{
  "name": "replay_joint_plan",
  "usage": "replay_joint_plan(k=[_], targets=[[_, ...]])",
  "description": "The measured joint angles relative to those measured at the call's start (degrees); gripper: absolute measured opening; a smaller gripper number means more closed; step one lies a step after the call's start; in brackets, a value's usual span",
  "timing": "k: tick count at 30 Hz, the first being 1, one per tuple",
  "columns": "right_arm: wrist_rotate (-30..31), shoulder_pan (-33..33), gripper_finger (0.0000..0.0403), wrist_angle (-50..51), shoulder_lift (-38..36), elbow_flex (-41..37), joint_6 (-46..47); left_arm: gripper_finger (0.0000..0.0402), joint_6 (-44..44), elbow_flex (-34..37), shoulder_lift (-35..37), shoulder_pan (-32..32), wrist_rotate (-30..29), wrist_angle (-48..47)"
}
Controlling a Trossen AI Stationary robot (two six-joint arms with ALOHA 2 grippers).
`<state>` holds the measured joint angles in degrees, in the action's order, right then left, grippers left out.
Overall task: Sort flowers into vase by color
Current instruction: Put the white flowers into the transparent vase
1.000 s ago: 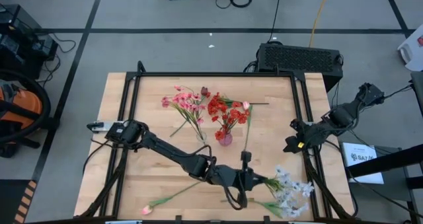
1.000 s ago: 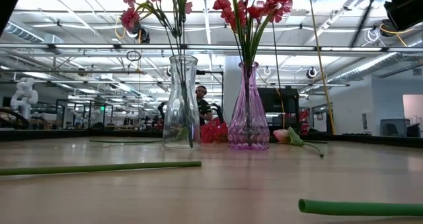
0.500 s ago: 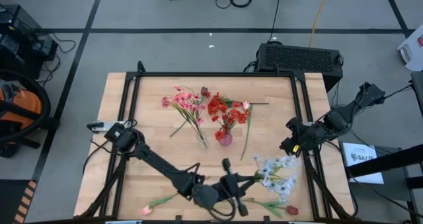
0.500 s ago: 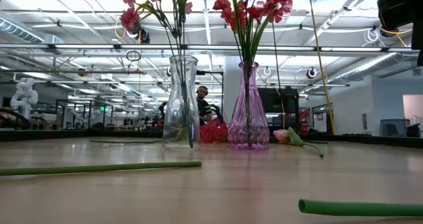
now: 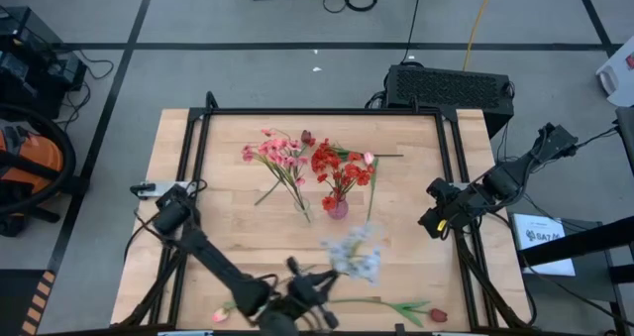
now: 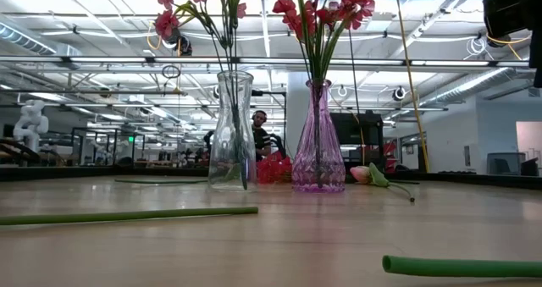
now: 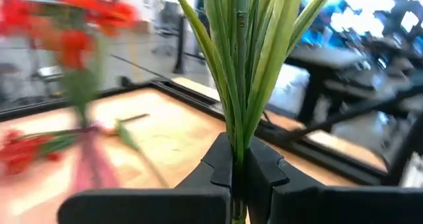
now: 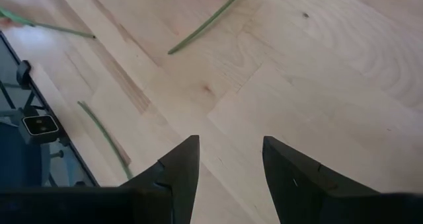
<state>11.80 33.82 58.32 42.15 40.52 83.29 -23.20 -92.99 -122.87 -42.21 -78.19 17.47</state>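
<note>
Our left gripper (image 7: 239, 178) clamps the pale white-blue flower spray (image 5: 355, 258) near the table's front; our right gripper (image 8: 226, 164) hovers apart at the right.

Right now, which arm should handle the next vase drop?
Left. Its gripper is shut on the pale white-blue flower spray, lifted near the clear glass vase. The right gripper is open and holds nothing, at the table's right edge.

Overhead and table-level views share the purple vase (image 5: 338, 209).
</note>
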Motion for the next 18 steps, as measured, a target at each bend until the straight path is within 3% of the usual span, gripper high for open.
replay_joint_plan(k=[3, 6, 12, 18], targets=[[0.2, 0.0, 0.0157, -0.6, 0.0, 0.0, 0.0, 0.0013, -4.6, 7.0, 4.6, -1.7, -4.6, -0.2], [0.5, 0.0, 0.0157, -1.6, 0.1, 0.0, 0.0, 0.0013, -7.5, 14.9, 9.8, -2.5, -5.6, -0.8], [0.7, 0.0, 0.0157, -3.2, 0.9, 0.0, 0.0, 0.0013, -13.9, 30.6, 21.6, -1.8, -5.8, -0.4], [3.3, 0.0, 0.0157, -4.5, 2.9, 0.0, 0.0, 0.0013, -10.7, 40.3, 32.6, -0.1, -1.0, 0.2]])
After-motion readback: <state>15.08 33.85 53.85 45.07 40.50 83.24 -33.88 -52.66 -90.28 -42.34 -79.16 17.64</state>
